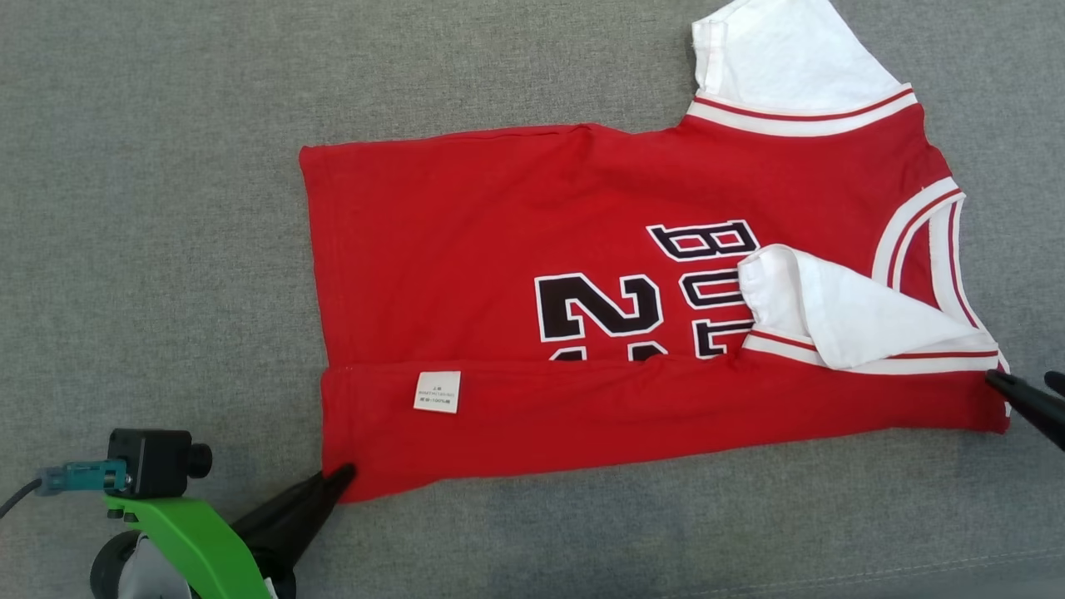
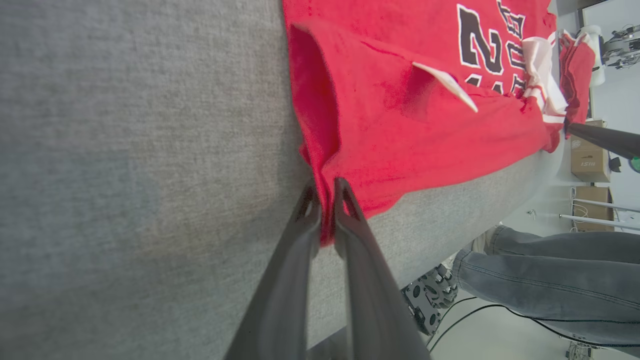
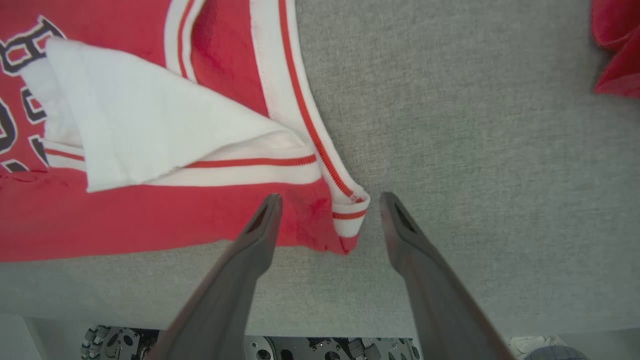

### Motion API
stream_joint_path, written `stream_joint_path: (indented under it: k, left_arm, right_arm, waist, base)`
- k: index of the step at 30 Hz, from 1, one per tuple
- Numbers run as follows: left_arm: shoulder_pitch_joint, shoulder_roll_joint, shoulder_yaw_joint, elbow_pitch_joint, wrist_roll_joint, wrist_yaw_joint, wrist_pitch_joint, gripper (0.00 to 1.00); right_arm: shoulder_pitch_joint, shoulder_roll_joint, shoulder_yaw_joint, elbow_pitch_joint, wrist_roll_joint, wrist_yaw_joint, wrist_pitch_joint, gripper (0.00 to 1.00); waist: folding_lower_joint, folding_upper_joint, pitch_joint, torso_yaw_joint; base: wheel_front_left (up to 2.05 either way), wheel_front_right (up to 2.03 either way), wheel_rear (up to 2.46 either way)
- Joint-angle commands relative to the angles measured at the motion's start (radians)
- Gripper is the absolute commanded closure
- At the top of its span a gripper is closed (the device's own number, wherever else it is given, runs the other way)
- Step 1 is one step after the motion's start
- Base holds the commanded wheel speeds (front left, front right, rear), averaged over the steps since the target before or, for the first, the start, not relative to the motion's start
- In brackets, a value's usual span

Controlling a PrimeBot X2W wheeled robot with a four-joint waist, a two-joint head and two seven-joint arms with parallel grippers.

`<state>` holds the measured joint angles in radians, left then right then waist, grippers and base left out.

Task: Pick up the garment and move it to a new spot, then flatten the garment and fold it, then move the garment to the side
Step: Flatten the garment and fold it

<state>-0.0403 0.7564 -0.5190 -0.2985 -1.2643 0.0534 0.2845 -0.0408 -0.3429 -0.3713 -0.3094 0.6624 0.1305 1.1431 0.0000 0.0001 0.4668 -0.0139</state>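
Grey surface [image 1: 166,208] is carrying the half-folded red jersey [image 1: 499,249], left gripper [image 1: 337,478] clamping its jaws on the 7 o'clock hem corner, likely holding the fold straight, right gripper [image 3: 330,198] spreading its jaws open astride the 4 o'clock corner.

You are in a robotics lab or test room, not a home: a grey cloth-covered table [image 2: 125,175], cardboard boxes [image 2: 590,162] past its right end, a black cable [image 2: 480,312] trailing over bare pale floor [image 2: 500,345], knobbly wheels [image 2: 430,300] below the near edge, and a person's leg [image 2: 550,280] in grey jeans alongside.
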Motion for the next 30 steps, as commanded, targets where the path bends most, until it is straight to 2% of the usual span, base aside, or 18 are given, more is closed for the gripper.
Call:
stream_joint_path:
  k: [1,7,10,12,17,21,26,30]
  left_arm:
    - [0.011,0.005,0.001,0.004,0.010,0.006,-0.003,0.00]
    - [0.017,0.081,0.024,-0.048,0.054,0.031,0.008,0.00]
    - [-0.088,0.091,0.093,-0.059,0.062,0.038,-0.012,0.00]
    - [-0.173,0.073,0.098,-0.021,0.088,0.036,-0.004,0.00]
    - [-0.421,-0.021,0.046,0.148,0.156,0.041,0.051,0.00]
    - [-0.573,-0.106,-0.011,0.286,0.191,0.010,0.093,0.00]
    - [-0.674,-0.178,-0.072,0.432,0.227,-0.027,0.124,0.00]
    - [-0.705,-0.219,-0.099,0.501,0.222,-0.057,0.138,0.00]
  right_arm:
    - [-0.002,-0.011,-0.001,-0.006,-0.005,0.000,-0.009,0.00]
    - [-0.141,-0.046,-0.001,-0.040,0.004,0.000,-0.100,0.00]
    - [-0.308,-0.044,0.044,0.008,-0.056,0.000,-0.211,0.00]
    - [-0.393,-0.021,0.090,0.065,-0.099,0.000,-0.255,0.00]
    - [-0.605,0.027,0.201,0.235,-0.205,0.000,-0.350,0.00]
    - [-0.742,0.058,0.244,0.382,-0.286,0.000,-0.433,0.00]
    - [-0.857,0.070,0.269,0.550,-0.359,0.000,-0.500,0.00]
    - [-0.928,0.082,0.290,0.649,-0.362,0.000,-0.511,0.00]
  waist:
    - [0.0000,-0.0001,0.000,0.000]
    - [0.0000,-0.0001,0.009,-0.010]
    - [0.0000,-0.0001,0.058,-0.003]
    - [0.0000,-0.0001,0.084,0.003]
    - [0.0000,-0.0001,0.146,0.017]
    - [0.0000,-0.0001,0.185,0.036]
    - [0.0000,-0.0001,0.197,0.068]
    - [0.0000,-0.0001,0.198,0.091]
  base:
    - [0.00,0.00,0.00]
    - [0.00,0.00,0.00]
    - [0.00,0.00,0.00]
    - [0.00,0.00,0.00]
    - [0.00,0.00,0.00]
    - [0.00,0.00,0.00]
    - [0.00,0.00,0.00]
    - [0.00,0.00,0.00]
